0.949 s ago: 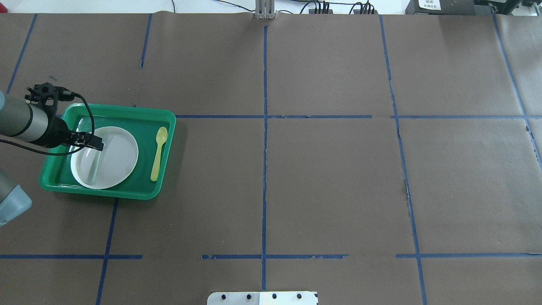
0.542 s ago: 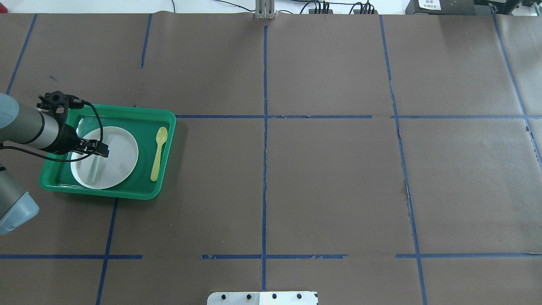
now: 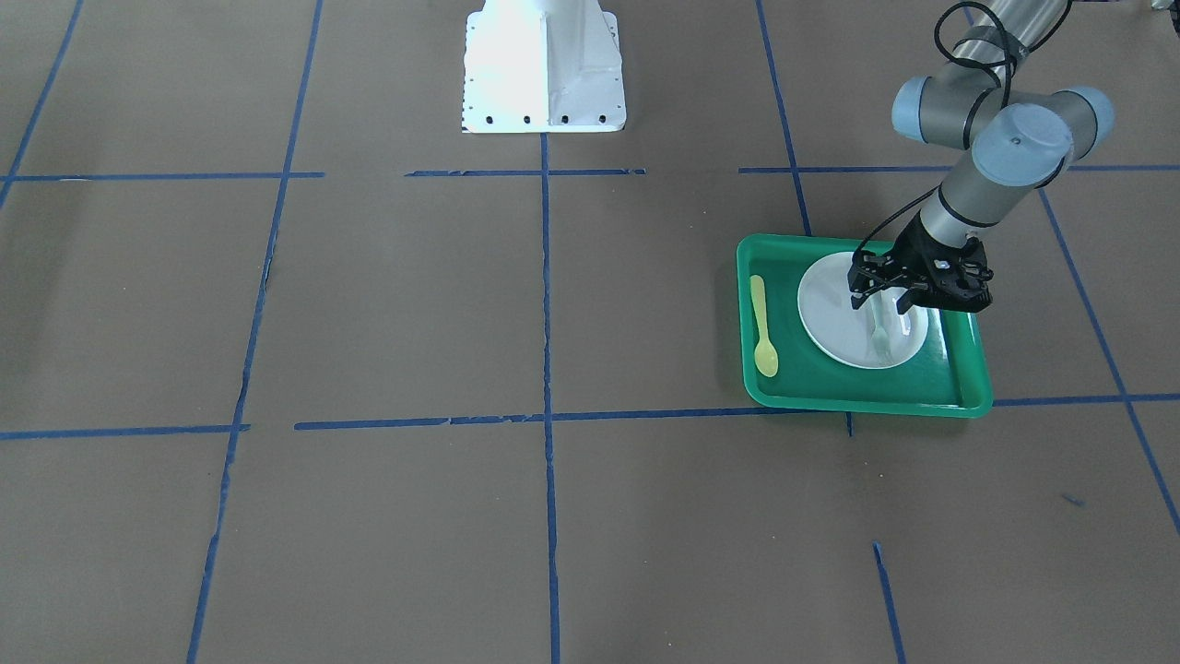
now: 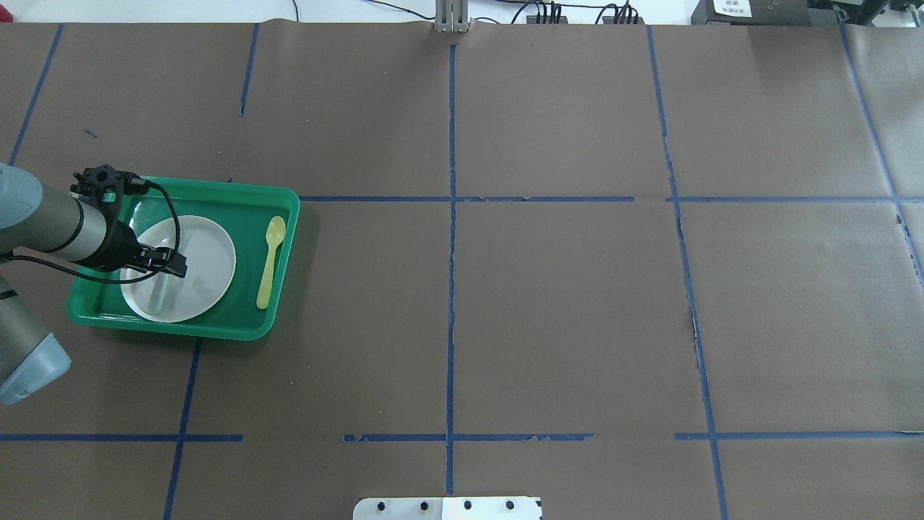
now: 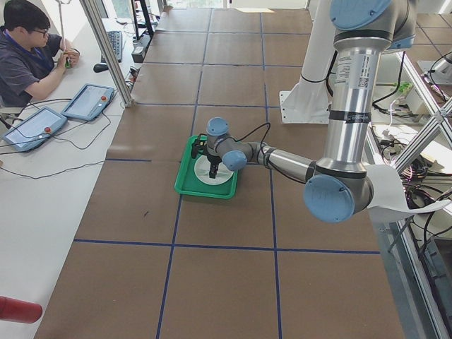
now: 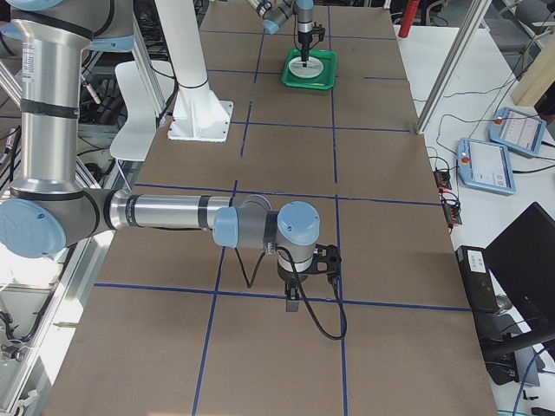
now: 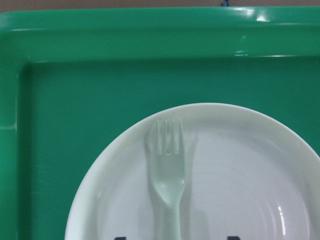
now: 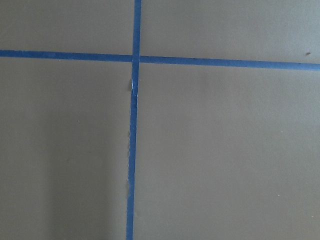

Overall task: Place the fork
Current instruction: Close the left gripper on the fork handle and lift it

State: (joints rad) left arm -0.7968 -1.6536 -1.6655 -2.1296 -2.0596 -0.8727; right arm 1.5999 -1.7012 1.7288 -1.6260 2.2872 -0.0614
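Left wrist-mounted view looks straight down on the fork (image 7: 169,175). It lies flat on the white plate (image 7: 250,165) inside the green tray (image 7: 100,90), tines toward the top of the frame and handle running off the bottom edge. Two dark fingertips (image 7: 232,238) just show at the bottom edge, one on each side of the handle and clear of it, so the left gripper (image 3: 889,309) is spread open and straddles the fork without holding it. In the front-facing view it hangs low over the plate at the right of the frame. The yellow-green spoon (image 4: 271,260) lies apart on the tray floor.

The step in hand looks like a grasp of the handle. To do it well, keep the handle centred between the fingers and go down until the tips nearly meet the plate. Close gently, since a thin plastic handle may twist or skid on the smooth plate. Lift straight so the plate is not dragged.

The right gripper (image 6: 293,305) hangs over bare table in the lower middle of the right side view; its jaws are open.
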